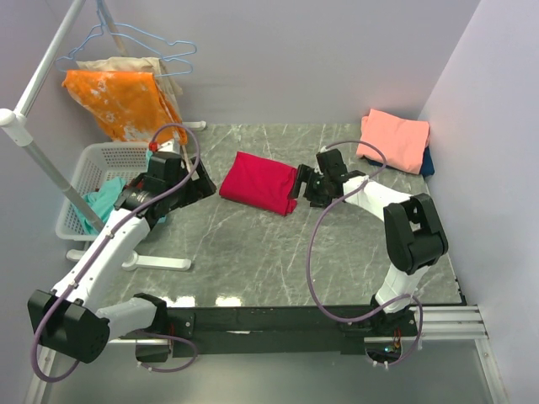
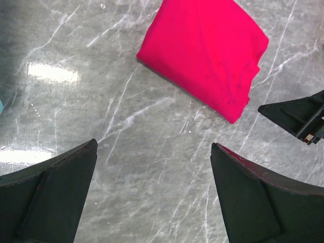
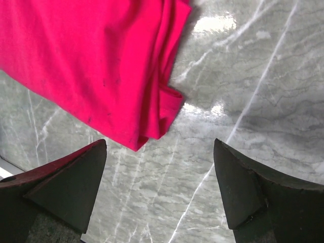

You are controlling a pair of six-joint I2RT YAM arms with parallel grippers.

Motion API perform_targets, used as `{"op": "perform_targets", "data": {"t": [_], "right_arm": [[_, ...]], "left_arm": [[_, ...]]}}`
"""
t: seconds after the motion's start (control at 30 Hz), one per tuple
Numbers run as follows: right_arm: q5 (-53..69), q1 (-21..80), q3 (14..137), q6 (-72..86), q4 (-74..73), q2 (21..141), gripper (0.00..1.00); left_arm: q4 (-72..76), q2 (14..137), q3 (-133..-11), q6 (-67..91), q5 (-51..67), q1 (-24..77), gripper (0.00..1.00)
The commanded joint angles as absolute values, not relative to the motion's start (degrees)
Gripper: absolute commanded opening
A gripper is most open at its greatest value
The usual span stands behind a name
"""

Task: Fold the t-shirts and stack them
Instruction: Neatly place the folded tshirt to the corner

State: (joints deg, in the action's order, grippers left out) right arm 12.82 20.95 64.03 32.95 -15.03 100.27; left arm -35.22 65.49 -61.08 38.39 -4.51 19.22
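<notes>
The right gripper (image 3: 159, 152) has its jaws spread wide with nothing between them; only bare grey marble table (image 3: 253, 101) shows in the gap. Just ahead of its left finger lies the folded red t-shirt (image 3: 86, 61), with its layered corner reaching toward the gap but touching neither finger. From above, this gripper (image 1: 298, 183) sits right at the red t-shirt's (image 1: 259, 181) right-hand edge.

The left gripper (image 2: 154, 152) is also wide open and holds nothing, with the table (image 2: 76, 76) below it. The red t-shirt (image 2: 207, 50) lies ahead of it and a little to its right, clear of both fingers, and the tip of the right gripper (image 2: 298, 116) shows just past the shirt's near corner. In the top view the left gripper (image 1: 192, 178) is near the shirt's left side, so the shirt lies between the two grippers.

Farther out, beyond the right gripper toward the far right corner of the table, a folded pink t-shirt (image 1: 394, 137) rests on a dark blue t-shirt (image 1: 428, 162), of which only an edge shows. Behind the left arm stands a white basket (image 1: 93, 168) holding a teal cloth (image 1: 105, 202). Above it an orange blotched cloth (image 1: 126, 101) hangs from a rack.
</notes>
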Motion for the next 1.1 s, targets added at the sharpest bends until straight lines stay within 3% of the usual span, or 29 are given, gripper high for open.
{"op": "perform_targets", "data": {"t": [0.0,0.5,1.07], "right_arm": [[11.6,21.97,64.95,32.43,-12.48,98.96,0.93],[9.14,23.2,70.83,31.9,-13.62,106.34,0.99],[20.3,23.11,72.33,39.02,-2.37,118.73,0.87]], "left_arm": [[-36.03,65.48,-60.56,38.5,-5.8,19.42,0.99],[-35.42,65.92,-58.8,39.11,-3.95,19.42,0.99],[-37.53,65.74,-61.61,39.29,-4.83,19.42,1.0]]}}
